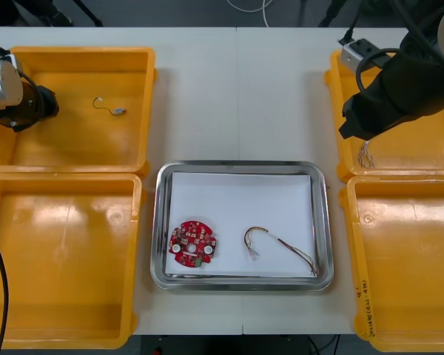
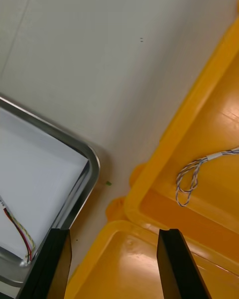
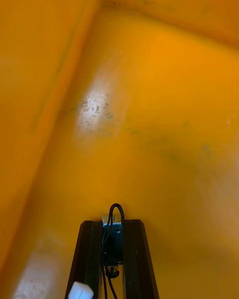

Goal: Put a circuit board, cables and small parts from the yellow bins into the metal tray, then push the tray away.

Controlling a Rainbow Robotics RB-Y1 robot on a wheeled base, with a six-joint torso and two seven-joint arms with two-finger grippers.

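Tabletop (image 1: 237, 96) looks pale around the white-lined metal tray (image 1: 325, 222). Left gripper (image 3: 113, 225) pinches a small metal part with black wires (image 3: 110, 212) inside a yellow bin (image 1: 74, 53), right gripper (image 2: 117, 236) spread wide, holding nothing.

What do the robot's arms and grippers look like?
The left arm is a shiny silver tube with a black end. The right arm is bulky and black, with a black wire looping over it. The left gripper and right gripper each have two flat black fingers.
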